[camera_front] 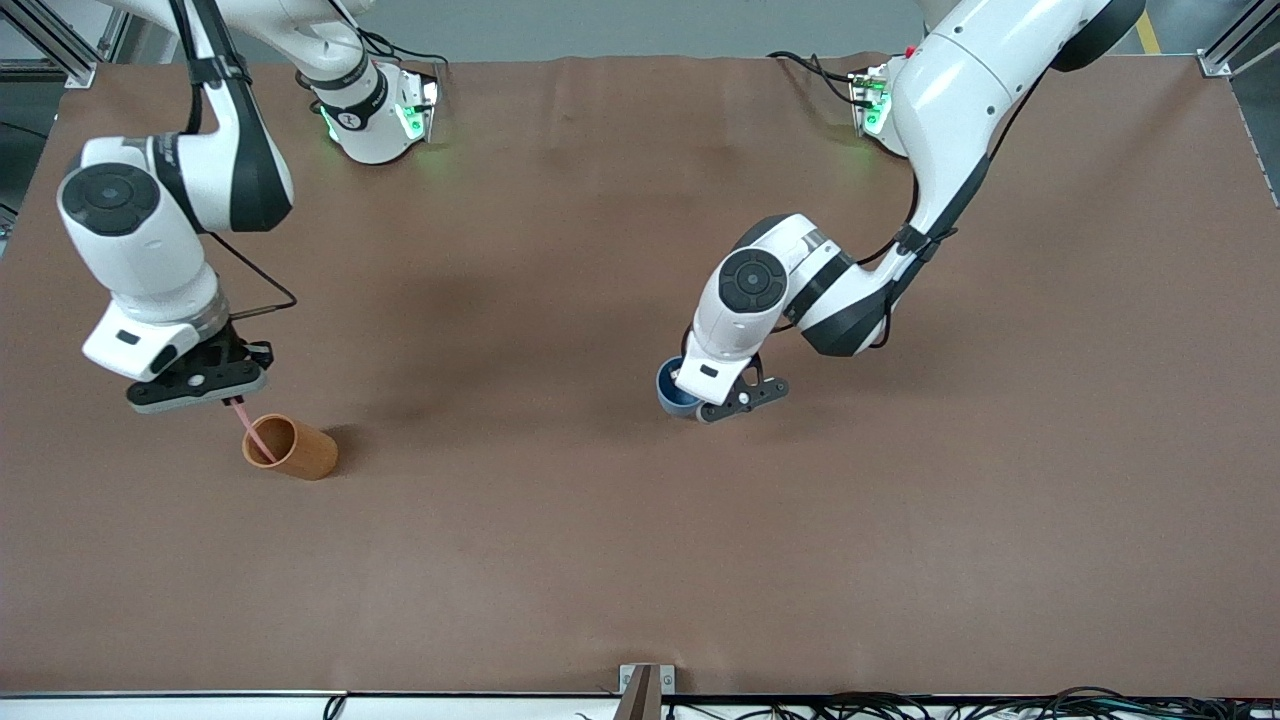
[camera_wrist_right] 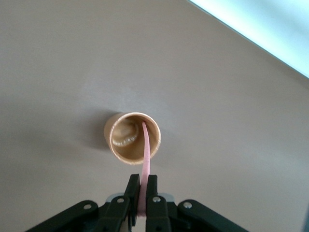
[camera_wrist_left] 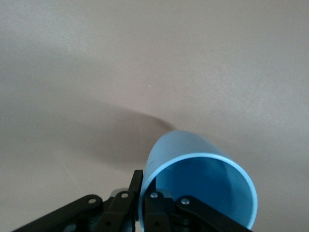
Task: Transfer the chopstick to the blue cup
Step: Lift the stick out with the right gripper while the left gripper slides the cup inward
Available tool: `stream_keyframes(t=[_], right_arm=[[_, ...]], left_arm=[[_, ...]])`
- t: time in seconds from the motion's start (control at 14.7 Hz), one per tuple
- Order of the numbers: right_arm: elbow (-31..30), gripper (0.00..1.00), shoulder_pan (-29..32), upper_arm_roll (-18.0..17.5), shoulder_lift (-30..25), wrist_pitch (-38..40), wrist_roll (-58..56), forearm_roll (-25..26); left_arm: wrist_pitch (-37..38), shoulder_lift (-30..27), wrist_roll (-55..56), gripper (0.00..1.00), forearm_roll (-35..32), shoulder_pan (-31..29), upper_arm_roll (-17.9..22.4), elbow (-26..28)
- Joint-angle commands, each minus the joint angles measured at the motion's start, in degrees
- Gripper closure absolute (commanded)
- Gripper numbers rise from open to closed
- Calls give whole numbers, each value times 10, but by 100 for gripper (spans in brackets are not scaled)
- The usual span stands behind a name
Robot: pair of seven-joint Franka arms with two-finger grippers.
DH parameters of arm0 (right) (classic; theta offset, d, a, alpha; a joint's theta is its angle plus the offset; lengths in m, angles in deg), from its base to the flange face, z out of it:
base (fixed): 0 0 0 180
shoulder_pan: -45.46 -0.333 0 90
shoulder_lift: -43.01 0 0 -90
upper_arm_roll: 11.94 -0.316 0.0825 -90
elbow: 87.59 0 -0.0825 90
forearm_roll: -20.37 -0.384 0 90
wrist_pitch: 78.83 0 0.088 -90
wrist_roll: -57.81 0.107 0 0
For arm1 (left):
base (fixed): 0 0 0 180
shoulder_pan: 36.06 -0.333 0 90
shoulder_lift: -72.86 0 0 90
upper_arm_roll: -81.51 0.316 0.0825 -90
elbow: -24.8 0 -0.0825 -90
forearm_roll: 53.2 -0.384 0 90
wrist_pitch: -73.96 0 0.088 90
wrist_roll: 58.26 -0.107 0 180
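Brown table (camera_front: 640, 560): two cups (camera_front: 290, 448), one chopstick (camera_wrist_right: 145, 164), two grippers (camera_front: 228, 398).

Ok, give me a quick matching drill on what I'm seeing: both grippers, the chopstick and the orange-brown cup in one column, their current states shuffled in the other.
Things:
1. left gripper
2. right gripper
3. chopstick
4. orange-brown cup

States:
A. lower end inside the orange-brown cup, upper end pinched
B. shut on the wall of the blue cup, one finger inside
C. standing on the table toward the right arm's end
D. shut on the chopstick, above the orange-brown cup

Pairs: 1-B, 2-D, 3-A, 4-C
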Motion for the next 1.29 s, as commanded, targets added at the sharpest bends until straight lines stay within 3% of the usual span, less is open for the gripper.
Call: stream_keyframes(t=[0.0,0.14,0.27,0.48,0.68,0.75,0.81,0.88,0.95,1.22], right_arm=[[85,99,-13,-1,-4,118,1,-32],[170,99,-8,1,-3,216,1,-124],[242,99,-3,2,10,275,4,-180],[275,99,-5,2,14,301,18,-243],[295,99,-15,0,15,301,113,-311],[297,99,-31,-4,15,301,153,-312],[298,99,-57,-6,15,301,198,-310],[302,99,-84,-6,15,301,250,-309],[310,99,-102,-6,15,302,293,-311],[344,99,-190,-6,46,302,426,-307]], left_arm=[[-3,11,12,99,-16,4,-3,-11],[-3,13,13,99,-25,4,-3,-11],[-3,16,12,99,-33,3,-3,-10],[-3,16,10,99,-33,0,-3,-9],[-2,16,7,94,-33,-1,-3,-6],[-2,17,6,82,-33,-1,-2,-4],[-1,18,3,56,-33,-2,-2,-4],[3,17,0,23,-33,-3,-2,-5],[4,12,-1,0,-33,-3,-2,-6],[43,-28,-43,0,-44,-17,-1,-11]])
